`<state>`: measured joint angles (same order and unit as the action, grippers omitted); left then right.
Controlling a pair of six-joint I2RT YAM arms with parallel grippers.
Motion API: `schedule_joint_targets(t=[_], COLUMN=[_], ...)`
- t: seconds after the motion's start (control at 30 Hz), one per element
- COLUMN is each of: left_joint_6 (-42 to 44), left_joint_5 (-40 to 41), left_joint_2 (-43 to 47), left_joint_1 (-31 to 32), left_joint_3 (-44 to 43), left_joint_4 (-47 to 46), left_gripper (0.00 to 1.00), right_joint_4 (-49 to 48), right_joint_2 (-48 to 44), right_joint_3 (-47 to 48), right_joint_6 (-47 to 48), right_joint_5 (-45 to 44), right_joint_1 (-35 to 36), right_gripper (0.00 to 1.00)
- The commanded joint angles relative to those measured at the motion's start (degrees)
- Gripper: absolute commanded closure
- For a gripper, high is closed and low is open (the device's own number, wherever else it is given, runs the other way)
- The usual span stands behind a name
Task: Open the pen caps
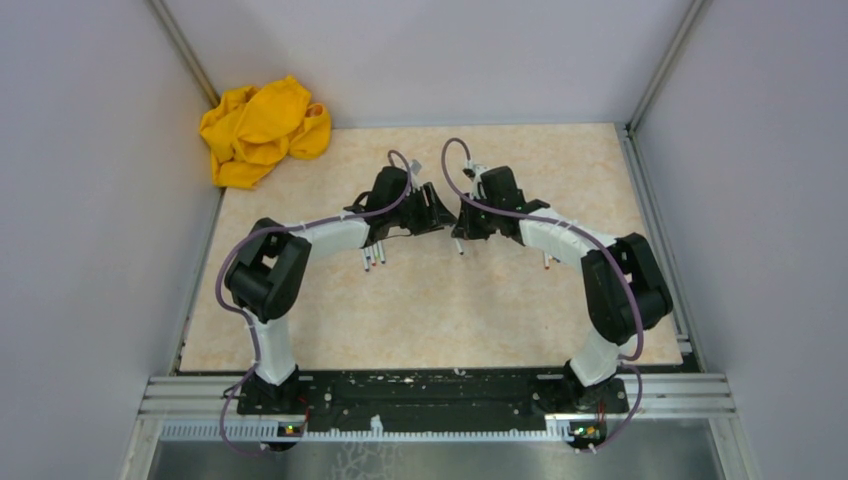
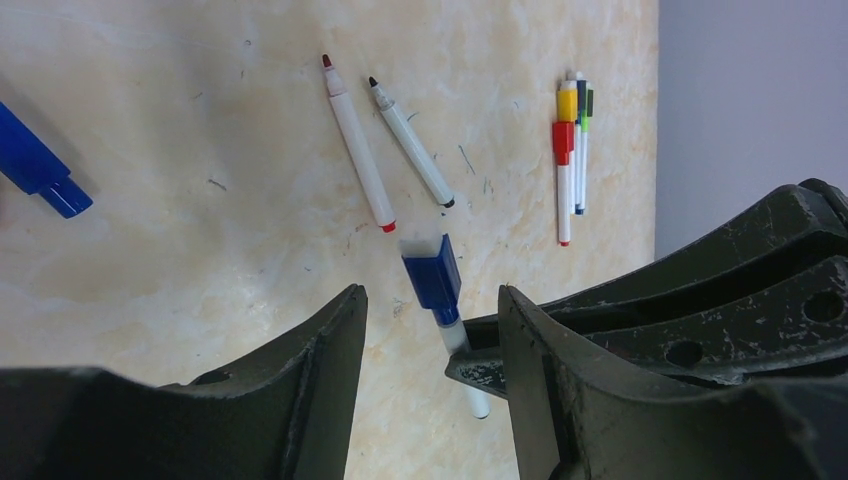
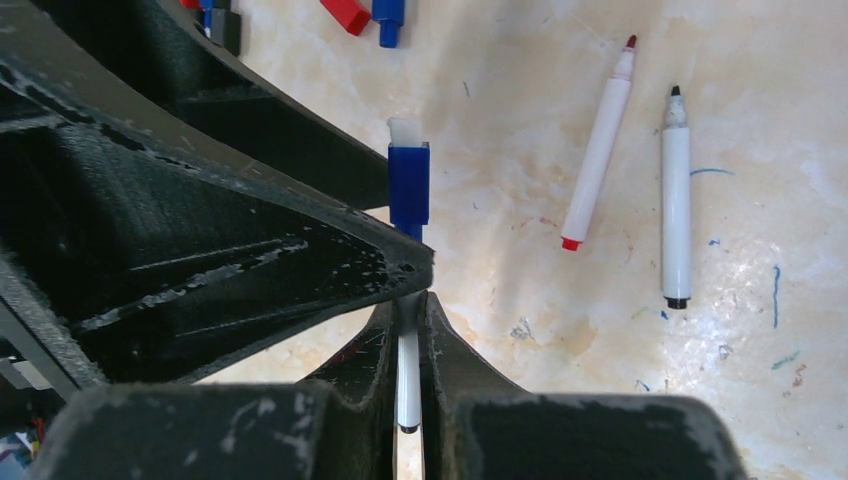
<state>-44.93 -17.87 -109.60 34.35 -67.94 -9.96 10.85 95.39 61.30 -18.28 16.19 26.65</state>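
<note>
My right gripper (image 3: 410,302) is shut on the white barrel of a pen (image 3: 407,370) and holds it above the table. The pen's blue cap (image 3: 408,190) is on and sticks out past the fingertips. In the left wrist view my left gripper (image 2: 430,297) is open, its jaws on either side of that blue cap (image 2: 432,272) without touching it. In the top view the left gripper (image 1: 433,210) and right gripper (image 1: 463,218) meet tip to tip at mid-table.
Two uncapped pens lie on the table, one red-tipped (image 2: 357,155) and one black-tipped (image 2: 410,142). A bundle of capped pens (image 2: 570,150) lies near the wall. Loose caps lie around, blue (image 2: 35,165) and red (image 3: 345,14). A yellow cloth (image 1: 262,128) sits at the back left.
</note>
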Motion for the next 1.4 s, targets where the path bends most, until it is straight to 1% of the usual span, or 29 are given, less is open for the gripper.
schedule_joint_targets(t=[0.0,0.23,0.57,0.8,1.13,1.23,1.37], left_joint_6=[-1.66,-2.77,-5.22,-6.55,-7.13,-7.1,-7.02], left_joint_5=[-0.63,-0.9,-1.45,-2.34,-1.43,-0.83,-0.52], left_joint_2=[0.9,1.03,1.59,1.99,3.58,4.19,4.66], left_joint_1=[-0.19,-0.3,-1.11,-1.72,-2.4,-2.57,-2.7], left_joint_3=[0.56,1.27,3.48,4.27,5.97,6.15,6.26], left_joint_4=[-2.72,-3.92,-6.3,-7.78,-8.76,-8.69,-8.69], left_gripper=[0.42,0.44,0.5,0.53,0.61,0.67,0.71], right_joint_4=[-4.18,-5.55,-7.25,-8.0,-7.48,-6.91,-6.38], right_joint_2=[0.38,1.49,1.23,1.65,2.21,2.25,2.25], right_joint_3=[2.68,2.45,1.56,0.92,0.45,0.52,0.58], right_joint_6=[-1.06,-1.8,-2.66,-2.77,-1.99,-1.56,-1.02], right_joint_5=[2.11,4.14,5.61,6.71,7.17,6.96,6.93], right_joint_1=[1.33,1.89,2.3,2.61,2.97,2.96,2.96], right_gripper=[1.0,1.0,1.0,1.0,1.0,1.0,1.0])
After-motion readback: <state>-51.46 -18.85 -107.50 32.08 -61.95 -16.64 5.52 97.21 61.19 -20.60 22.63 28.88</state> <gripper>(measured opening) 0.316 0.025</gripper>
